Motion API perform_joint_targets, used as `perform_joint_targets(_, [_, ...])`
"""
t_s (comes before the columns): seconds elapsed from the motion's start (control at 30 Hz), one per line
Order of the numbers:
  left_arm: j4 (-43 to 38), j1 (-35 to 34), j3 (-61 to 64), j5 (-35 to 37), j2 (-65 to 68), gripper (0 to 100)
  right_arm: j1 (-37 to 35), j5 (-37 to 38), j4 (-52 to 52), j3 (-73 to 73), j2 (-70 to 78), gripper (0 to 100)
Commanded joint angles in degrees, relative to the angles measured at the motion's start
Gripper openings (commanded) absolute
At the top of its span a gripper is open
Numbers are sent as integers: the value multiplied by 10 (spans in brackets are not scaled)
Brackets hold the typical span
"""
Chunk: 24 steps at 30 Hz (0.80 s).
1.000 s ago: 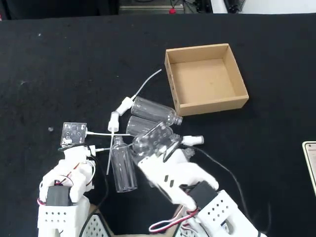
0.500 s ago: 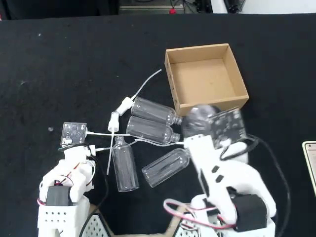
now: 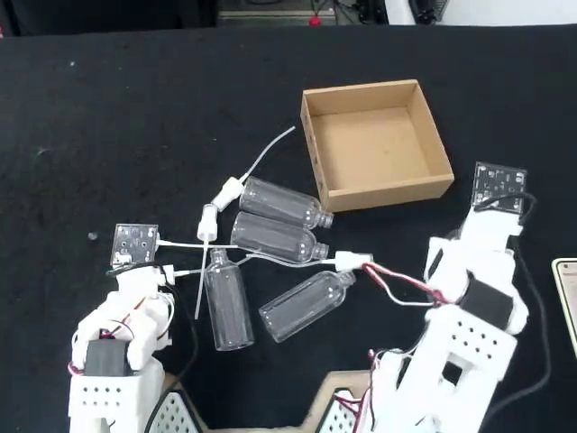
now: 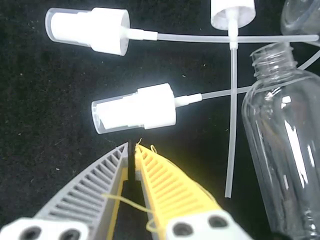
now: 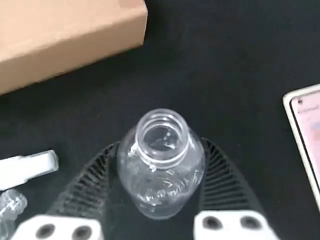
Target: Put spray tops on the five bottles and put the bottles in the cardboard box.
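The left gripper (image 4: 132, 148) has its jaws closed together with nothing between them. The nearest spray top (image 4: 134, 115) lies on its side just ahead of the tips, not touching them. A second spray top (image 4: 87, 30) lies farther ahead, and a third spray top (image 4: 232, 12) lies farther ahead toward the gripper's right, its dip tube crossing the nearest one's tube.

To the right of this gripper a side bottle (image 3: 225, 307) lies flat, neck open. Farther to the right lie three more uncapped bottles: a far bottle (image 3: 281, 203), a middle bottle (image 3: 275, 237) and a near bottle (image 3: 306, 305). A fourth spray top (image 3: 353, 260) lies just beside the near bottle's neck.

The cardboard box (image 3: 374, 194) sits ahead of the right arm and toward its left side, open side up.

The right gripper (image 5: 160, 146) is clamped on the held bottle (image 5: 161, 167), one finger on each side. This bottle stands upright in the grip with an open, uncapped neck.

A phone (image 3: 568, 298) lies to the right of the right gripper.
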Motion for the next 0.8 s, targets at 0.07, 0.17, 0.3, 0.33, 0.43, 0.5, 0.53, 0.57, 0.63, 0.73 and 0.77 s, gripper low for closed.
perform_joint_targets(0.07, [-23,1,9,-4,-5,30,-30,4,40,-25,0,82])
perform_joint_targets(0.17, [-74,-22,-20,-13,-5,30,-56,4,57,-29,-22,83])
perform_joint_targets(0.3, [-82,-47,-122,-140,-5,30,-70,-4,57,-15,-49,83])
perform_joint_targets(0.33, [-82,-50,-145,-170,-5,30,-73,-18,57,-11,-56,83])
perform_joint_targets(0.43, [-82,-46,-191,-193,-4,30,-73,-60,55,6,-76,83])
perform_joint_targets(0.5, [-82,-49,-217,-169,-4,44,-73,-65,55,15,-90,84])
perform_joint_targets(0.53, [-81,-51,-226,-152,-3,71,-72,-66,55,21,-96,84])
perform_joint_targets(0.57, [-80,-51,-234,-135,-2,110,-72,-68,55,27,-103,84])
perform_joint_targets(0.63, [-75,-60,-248,-102,11,175,-72,-69,55,39,-116,84])
perform_joint_targets(0.73, [-86,-71,-270,-89,83,173,-72,-69,47,50,-131,83])
perform_joint_targets(0.77, [-94,-72,-279,-86,123,170,-73,-69,47,54,-138,83])
